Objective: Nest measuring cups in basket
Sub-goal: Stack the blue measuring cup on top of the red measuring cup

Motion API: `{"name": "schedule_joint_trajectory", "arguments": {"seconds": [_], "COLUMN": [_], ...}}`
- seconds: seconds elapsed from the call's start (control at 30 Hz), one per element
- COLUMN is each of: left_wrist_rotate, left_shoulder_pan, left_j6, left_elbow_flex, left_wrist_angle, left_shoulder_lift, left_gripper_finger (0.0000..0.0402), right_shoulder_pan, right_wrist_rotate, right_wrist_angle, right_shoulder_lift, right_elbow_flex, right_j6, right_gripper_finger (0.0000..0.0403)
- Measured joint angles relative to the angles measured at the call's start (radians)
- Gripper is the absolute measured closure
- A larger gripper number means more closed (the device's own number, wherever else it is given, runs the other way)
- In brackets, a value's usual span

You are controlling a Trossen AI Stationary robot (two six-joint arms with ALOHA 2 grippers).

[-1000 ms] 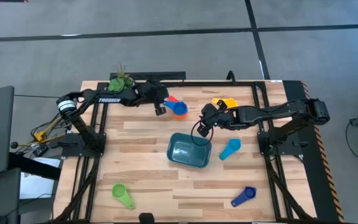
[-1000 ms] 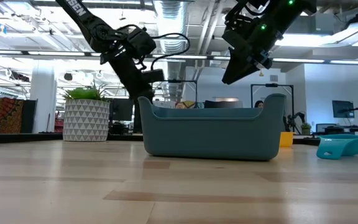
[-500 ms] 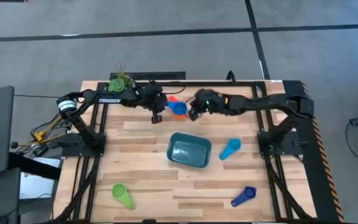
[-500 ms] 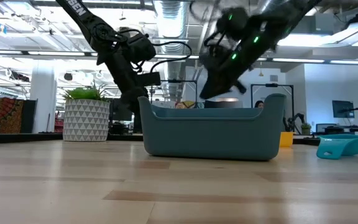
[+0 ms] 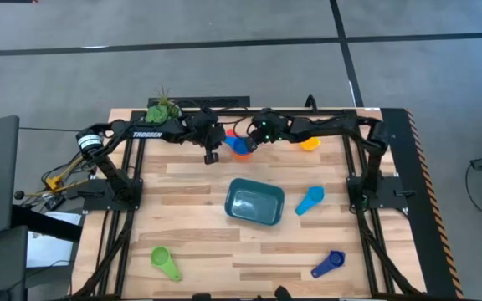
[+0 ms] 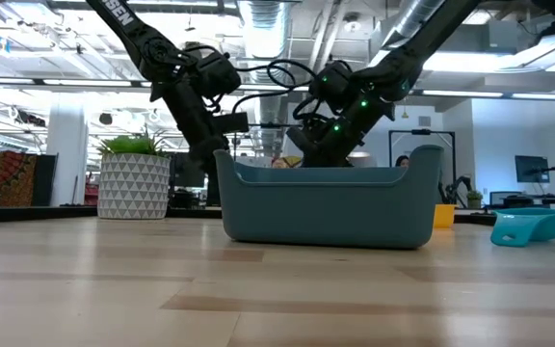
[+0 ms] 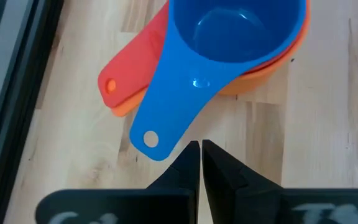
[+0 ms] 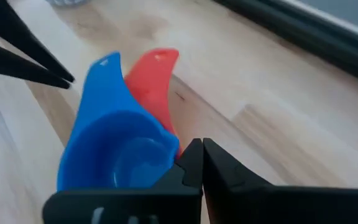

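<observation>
A stack of three measuring cups (image 5: 239,146) rests on the table near the far edge: blue (image 7: 229,37) on top, red (image 7: 132,68) under it, orange (image 7: 278,62) at the bottom. My left gripper (image 7: 200,152) is shut, its tips just off the free end of the blue handle (image 7: 151,138). My right gripper (image 8: 197,152) is also shut and low beside the stack's bowl (image 8: 120,155), on the side opposite the handles. The teal basket (image 5: 255,201) stands mid-table with nothing in it. Yellow (image 5: 310,144), light blue (image 5: 310,199), dark blue (image 5: 329,263) and green (image 5: 165,262) cups lie apart. My right gripper's shut fingertips (image 8: 194,149) come slanting down from the table's right, right beside the stack's rim (image 8: 174,146); I cannot tell whether they touch it. The stack sits flat on the table.
A white patterned pot with a plant (image 5: 163,107) stands at the far left corner, beside the left arm. The basket (image 6: 326,202) hides the stack in the low view. The black frame rail (image 5: 224,104) runs along the far edge. Open wood lies between the basket and the near edge.
My right gripper has swung from above the basket's far right corner toward the far edge and the left, dropping low beside the stack of cups. The left gripper has stayed by the stack's handles. The cups have not visibly moved.
</observation>
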Motion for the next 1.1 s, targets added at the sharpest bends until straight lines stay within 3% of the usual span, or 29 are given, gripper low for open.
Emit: {"name": "schedule_joint_trajectory", "arguments": {"seconds": [0.5,0.83,1.1], "left_wrist_rotate": [0.014,0.031,0.033], "left_shoulder_pan": [-0.003,-0.003,-0.003], "left_j6": [0.005,0.049,0.059], "left_elbow_flex": [0.0,-0.001,-0.001], "left_wrist_angle": [0.072,-0.066,-0.012], "left_shoulder_lift": [0.0,0.0,0.001], "left_gripper_finger": [0.0396,0.0396,0.0396], "right_shoulder_pan": [-0.058,-0.055,-0.055], "right_wrist_rotate": [-0.056,-0.069,-0.083], "right_wrist_angle": [-0.026,-0.032,-0.007], "right_shoulder_lift": [0.019,0.05,0.078], "right_elbow_flex": [0.014,0.02,0.036], "right_j6": [-0.092,-0.114,-0.116], "right_gripper_finger": [0.0388,0.0394,0.0391]}}
